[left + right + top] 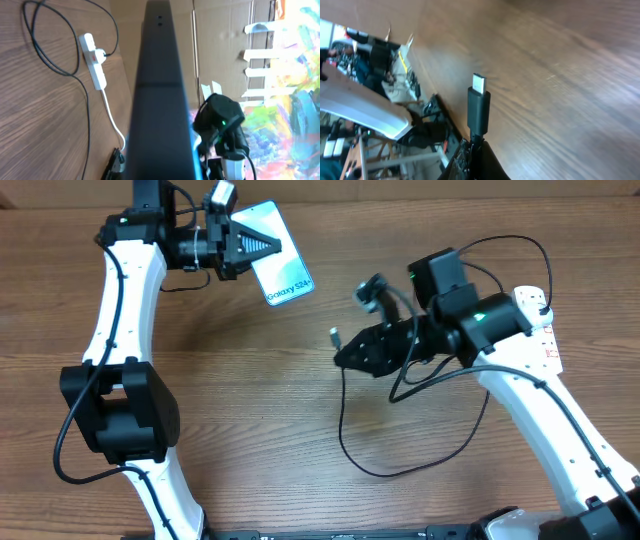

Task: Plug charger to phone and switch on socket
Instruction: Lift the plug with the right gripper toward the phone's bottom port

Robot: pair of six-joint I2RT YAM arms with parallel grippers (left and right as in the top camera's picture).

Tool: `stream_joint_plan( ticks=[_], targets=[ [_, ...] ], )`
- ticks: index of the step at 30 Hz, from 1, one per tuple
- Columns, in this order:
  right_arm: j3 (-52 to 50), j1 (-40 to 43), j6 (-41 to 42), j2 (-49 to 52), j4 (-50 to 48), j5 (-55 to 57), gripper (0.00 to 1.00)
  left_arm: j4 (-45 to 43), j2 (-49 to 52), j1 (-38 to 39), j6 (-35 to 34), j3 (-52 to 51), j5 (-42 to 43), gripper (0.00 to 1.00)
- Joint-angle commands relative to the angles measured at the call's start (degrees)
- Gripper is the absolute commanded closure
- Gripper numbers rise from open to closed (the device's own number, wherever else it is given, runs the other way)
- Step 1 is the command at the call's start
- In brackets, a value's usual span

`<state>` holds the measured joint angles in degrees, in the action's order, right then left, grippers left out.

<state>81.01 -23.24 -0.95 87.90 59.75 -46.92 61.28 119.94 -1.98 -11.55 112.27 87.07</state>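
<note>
Charger: connector end is pinched in the right fingers, just 3 o'clock of centre in the overhead view. They're closed tight on the cable just behind the connector body. The metal tip pokes out bare toward 11 o'clock. In the right wrist view the connector stands straight up out of the fingers, w/ wood grain behind it and nothing touching the tip. The thin black cable drops from there in a big loop on the tabletop toward 5 o'clock, then runs back up under the right arm. More of it arcs over the arm at approx 2 o'clock.

Phone: at 11–12 o'clock, screen up, "Galaxy S24" text at its 5 o'clock end. Left fingers are clamped on its upper end, one black finger lying across the screen. The left wrist cam sees the phone edge-on, as a dark band down mid-frame. Phone and connector tip are well apart, bare wood btwn them.

Socket: white strip far at 3 o'clock in the overhead view, mostly in view beside the right arm. In the left wrist view a white plug with a black cable sits in it. Its white cord trails off one end.
</note>
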Motion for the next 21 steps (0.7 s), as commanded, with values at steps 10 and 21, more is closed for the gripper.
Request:
stream_joint_plan(
  ticks=[10,21],
  targets=[
    [0.44,-1.88,2.4,-1.22,-0.48,1.33,0.96,3.23,-0.35,4.11,9.84,0.28,1.77,0.96],
    [0.44,-1.88,2.43,-1.2,-1.05,3.61,0.96,7.02,-0.33,6.99,10.54,0.28,-1.01,0.96]
  ],
)
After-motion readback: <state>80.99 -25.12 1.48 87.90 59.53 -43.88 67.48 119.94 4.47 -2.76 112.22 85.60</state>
